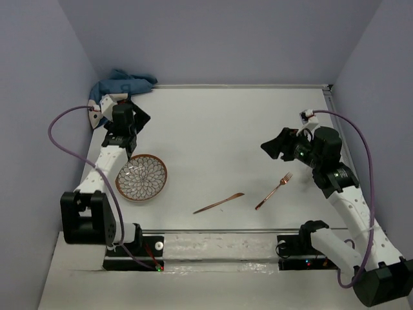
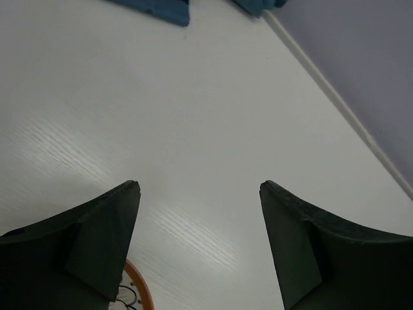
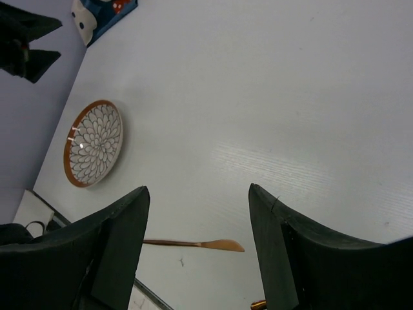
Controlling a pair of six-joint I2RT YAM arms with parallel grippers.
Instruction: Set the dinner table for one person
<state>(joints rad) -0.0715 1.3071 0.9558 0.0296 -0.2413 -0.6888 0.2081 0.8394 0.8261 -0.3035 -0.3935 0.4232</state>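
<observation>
Looks like placemat time. Left gripper (image 2: 200,187) up by the crumpled blue cloth (image 1: 122,82) in the upper left corner of the white dinner table (image 1: 219,123), spread wide, holding nothing. Same with the right gripper (image 3: 197,188) at mid right: spread, empty. Better to pinch one cloth edge, then drag flat toward bottom centre, steering clear of plate (image 1: 141,177), knife (image 1: 219,203) and fork (image 1: 274,191).

The worktop (image 1: 226,129) is white and matt, its faint grain catching a soft sheen; the plate (image 1: 141,177) looks like glazed ceramic, glossy, with a point of glare; the knife (image 1: 219,203) and fork (image 1: 273,192) are copper-toned polished metal; the blue cloth (image 1: 122,84) is soft and crumpled; the fingers (image 2: 97,252) are matt black and finely textured.
</observation>
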